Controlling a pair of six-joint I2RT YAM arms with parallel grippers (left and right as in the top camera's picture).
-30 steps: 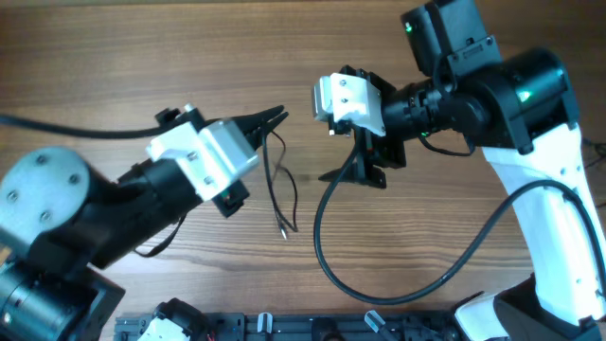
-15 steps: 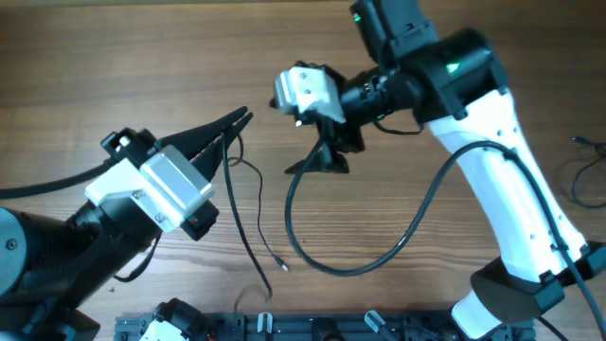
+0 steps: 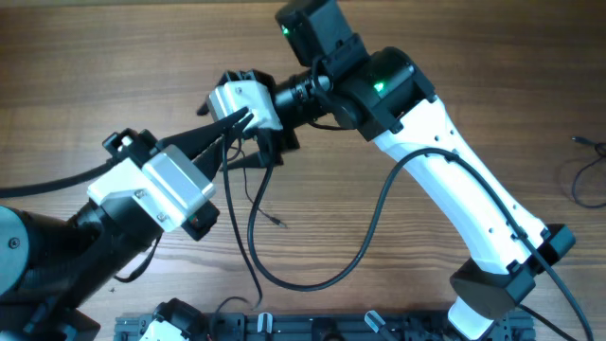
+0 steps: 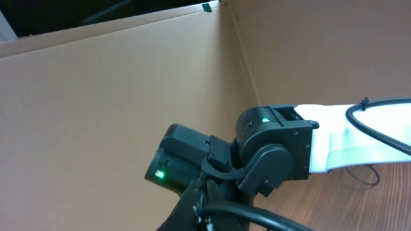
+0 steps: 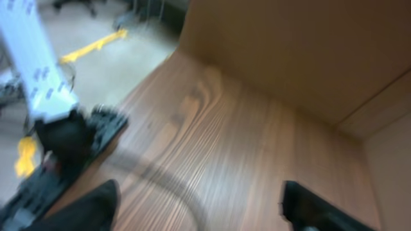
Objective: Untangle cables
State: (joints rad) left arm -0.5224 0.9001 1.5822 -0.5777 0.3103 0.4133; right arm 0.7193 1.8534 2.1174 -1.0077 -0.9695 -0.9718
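While the left gripper [image 3: 244,117] is raised over the wooden table [image 3: 95,57], the overhead view shows its fingers drawn to a narrow wedge. They look pressed together on the thin cable [image 3: 228,180], which hangs from them and trails toward the near edge. A shorter strand hangs loose in the air just right of it. The right gripper [image 3: 267,152] sits just beside the left fingertips, under its white wrist housing. A thick black lead [image 3: 294,282] loops from there across the near table and back up to the right arm [image 3: 445,161]. I take it for the arm's own wiring, though I cannot be sure.

I judge we are mid-handover, with the cable held up and the right gripper yet to take it. Next, the right gripper needs to pinch the held cable so the left can let go, without snagging the thick lead.

From the left wrist I see mostly the cardboard wall [image 4: 96,96] and the right arm's dark joint with its green light. My own fingers are only a dark mass at the bottom edge, so the grip cannot be confirmed here.

From the right wrist the picture is badly blurred. The two dark fingers stand well apart at the lower corners, so that pincer is spread with nothing between them. I cannot pick out the thin cable here, only a faint dark curve on the wood.
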